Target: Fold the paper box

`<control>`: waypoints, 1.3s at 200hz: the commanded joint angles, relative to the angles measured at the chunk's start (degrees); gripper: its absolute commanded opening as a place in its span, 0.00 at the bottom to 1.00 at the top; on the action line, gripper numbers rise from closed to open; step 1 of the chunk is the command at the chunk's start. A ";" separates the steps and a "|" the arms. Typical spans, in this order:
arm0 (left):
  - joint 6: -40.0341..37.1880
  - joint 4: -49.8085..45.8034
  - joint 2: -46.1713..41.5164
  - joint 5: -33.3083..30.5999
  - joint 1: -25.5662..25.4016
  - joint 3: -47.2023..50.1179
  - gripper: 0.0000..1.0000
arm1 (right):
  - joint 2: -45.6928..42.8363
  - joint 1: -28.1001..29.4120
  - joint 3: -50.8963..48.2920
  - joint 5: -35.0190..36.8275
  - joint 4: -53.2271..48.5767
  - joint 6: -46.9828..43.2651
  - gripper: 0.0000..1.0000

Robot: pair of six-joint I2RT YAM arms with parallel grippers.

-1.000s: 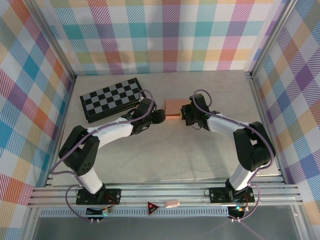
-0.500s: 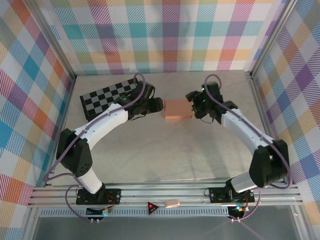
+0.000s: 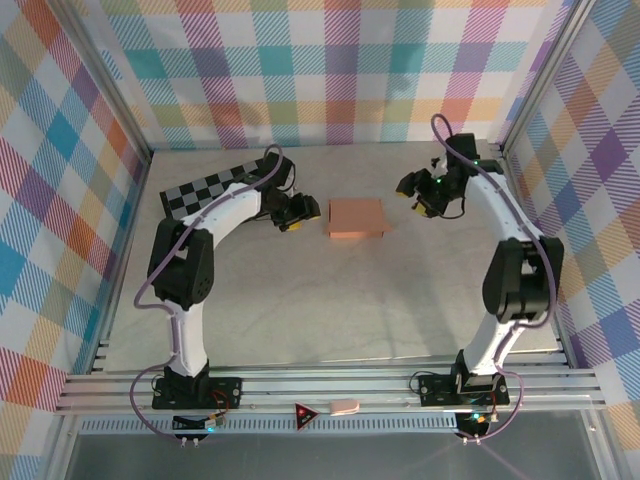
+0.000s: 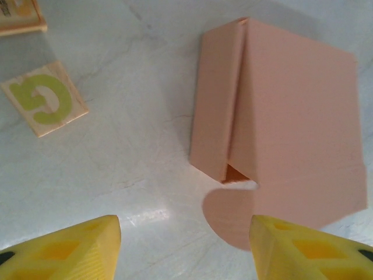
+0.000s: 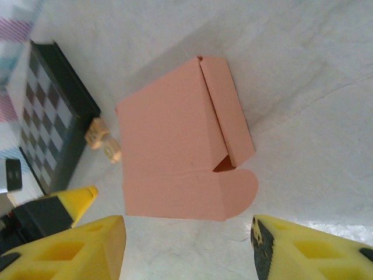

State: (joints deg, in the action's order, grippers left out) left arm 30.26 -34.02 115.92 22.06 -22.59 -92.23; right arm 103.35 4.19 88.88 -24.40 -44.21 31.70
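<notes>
- Left pincer (image 4: 186, 251): wide, empty, near the paper box (image 4: 285, 134), not touching.
- Right pincer (image 5: 186, 245): wide, empty, opposite side.
- Box lies on the table (image 3: 330, 300) between them.
- Rounded flap (image 5: 238, 188) sticks out untucked.
- Probably best: brace one side, push the flap in slowly, don't crush the card.

Pastel plaid walls (image 3: 330, 70) enclose a pale marbled tabletop (image 3: 330, 300).

Both arms outstretched, left end effector (image 4: 183, 248) and right end effector (image 5: 187, 248) well apart, jaws parted.
</notes>
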 commanded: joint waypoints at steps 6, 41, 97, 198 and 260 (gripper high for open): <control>1.03 2.81 2.57 6.68 0.48 -4.88 0.60 | 3.40 0.47 2.52 -4.43 -3.10 -7.27 0.57; 1.11 2.51 7.09 7.49 0.44 -8.86 0.60 | 7.80 0.42 3.42 -6.36 -1.36 -7.32 0.59; 1.29 3.61 13.17 7.80 -0.08 -14.08 0.57 | 13.55 0.78 6.44 -8.95 -0.93 -6.41 0.57; 1.09 3.25 17.24 6.85 -1.75 -16.76 0.52 | 22.96 3.87 12.74 -7.99 -3.53 -6.85 0.55; 1.34 3.77 17.45 6.57 -2.37 -15.46 0.39 | 23.63 4.07 10.40 -7.33 -3.16 -7.44 0.46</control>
State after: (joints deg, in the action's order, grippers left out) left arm 31.18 -29.89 132.64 28.49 -24.16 -107.94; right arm 126.32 8.23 100.44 -31.97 -46.26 25.85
